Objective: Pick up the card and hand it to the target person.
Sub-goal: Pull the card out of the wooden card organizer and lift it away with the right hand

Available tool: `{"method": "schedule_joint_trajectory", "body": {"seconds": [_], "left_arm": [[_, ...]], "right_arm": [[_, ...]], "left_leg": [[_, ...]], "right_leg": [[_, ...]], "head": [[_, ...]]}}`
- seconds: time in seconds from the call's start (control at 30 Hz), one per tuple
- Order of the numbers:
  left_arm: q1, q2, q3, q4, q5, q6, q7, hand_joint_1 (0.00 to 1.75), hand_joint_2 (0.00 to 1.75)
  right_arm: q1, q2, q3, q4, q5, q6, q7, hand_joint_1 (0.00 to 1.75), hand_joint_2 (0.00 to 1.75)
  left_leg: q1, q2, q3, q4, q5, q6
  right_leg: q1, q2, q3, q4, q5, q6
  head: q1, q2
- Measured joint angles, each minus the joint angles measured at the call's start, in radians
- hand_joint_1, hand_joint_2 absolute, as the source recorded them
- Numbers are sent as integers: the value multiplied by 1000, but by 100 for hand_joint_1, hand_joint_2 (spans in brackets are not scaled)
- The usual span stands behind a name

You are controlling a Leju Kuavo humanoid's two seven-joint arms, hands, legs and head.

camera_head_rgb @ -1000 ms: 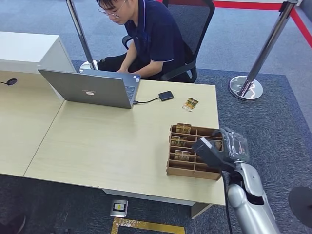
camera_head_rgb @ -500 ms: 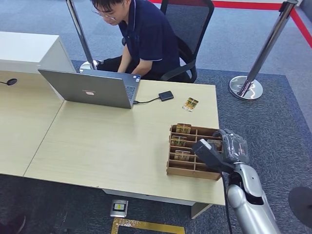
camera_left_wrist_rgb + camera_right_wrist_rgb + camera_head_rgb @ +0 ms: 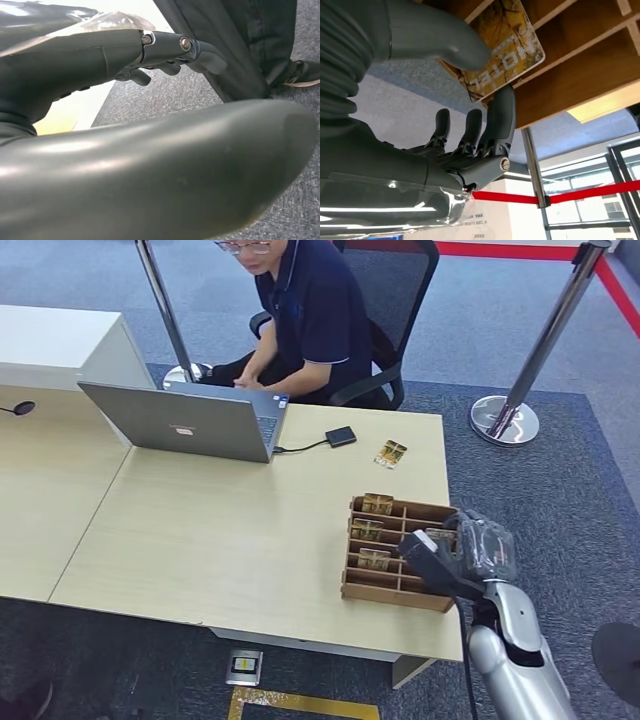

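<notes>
Right hand [image 3: 460, 555] at lower right of the head view has crept slightly rightward since half a second ago; it now pinches the card [image 3: 505, 47] between thumb and finger at the wooden organizer's [image 3: 381, 585] right end. Grasp looks secured; lift-out comes next. Left hand [image 3: 166, 55] hangs, fingers apart, empty.

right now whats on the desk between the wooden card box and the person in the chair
In the head view, a loose card and a small black device lie on the desk between the wooden card box and the person.
</notes>
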Motion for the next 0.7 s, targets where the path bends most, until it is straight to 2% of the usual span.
{"method": "schedule_joint_trajectory", "body": {"seconds": [0.23,0.7], "left_arm": [[0,3,0,0,-6,0,-4,0,0],[0,6,0,0,-3,-1,-3,0,0]], "right_arm": [[15,-3,4,-5,12,2,7,91,175],[25,0,16,-16,20,5,8,116,175]], "left_leg": [[0,0,0,0,0,0],[0,0,1,0,0,0]], "right_leg": [[0,0,0,0,0,0],[0,0,0,0,0,0]], "head": [[0,0],[0,0]]}}
